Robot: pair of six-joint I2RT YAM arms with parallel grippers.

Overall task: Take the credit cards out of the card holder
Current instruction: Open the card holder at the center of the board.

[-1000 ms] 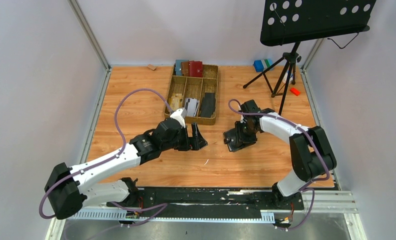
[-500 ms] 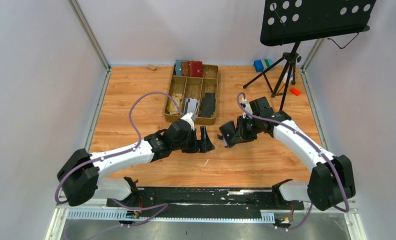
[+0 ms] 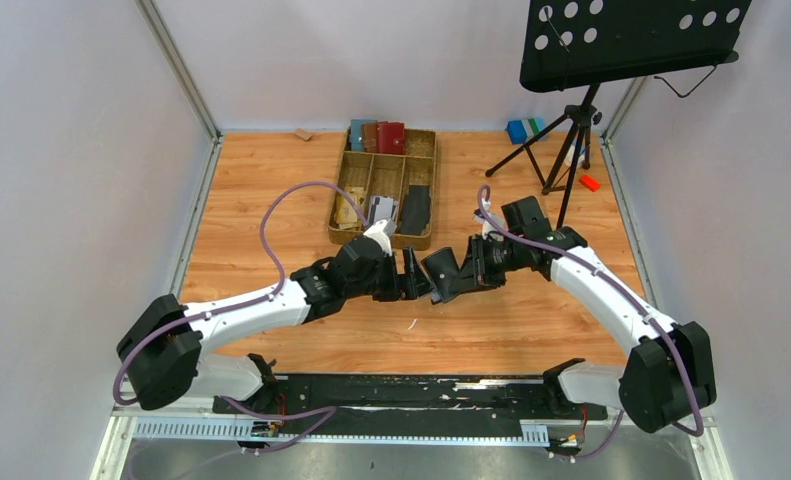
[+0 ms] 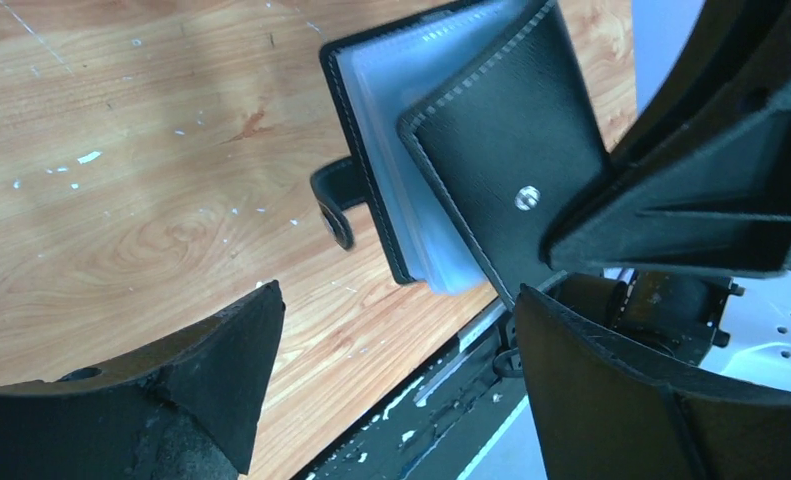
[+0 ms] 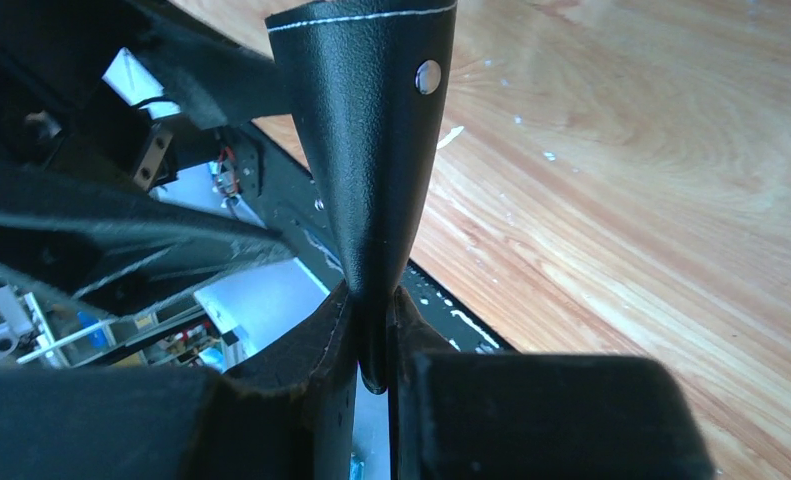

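Observation:
The black card holder (image 3: 441, 272) hangs above the table, partly fanned open. My right gripper (image 5: 373, 345) is shut on the lower edge of its cover (image 5: 381, 140), which carries a metal snap. In the left wrist view the card holder (image 4: 491, 150) shows pale grey-blue sleeve pages (image 4: 411, 90) and a closure tab (image 4: 333, 200). I cannot tell the credit cards apart from those sleeves. My left gripper (image 4: 396, 345) is open just left of the holder, and nothing is between its fingers (image 4: 221, 370). In the top view the left gripper (image 3: 412, 275) nearly meets the right gripper (image 3: 468, 270).
A wooden tray (image 3: 343, 180) at the back centre holds blue, brown and red wallets (image 3: 378, 136), a long black flat piece (image 3: 415, 208) and pale flat pieces (image 3: 381, 211). A music stand's tripod (image 3: 561, 150) is at the back right, with small coloured blocks (image 3: 522, 130).
My right gripper has shut on the card holder, lifted it off the table and carried it left. My left gripper has moved right towards it, still open.

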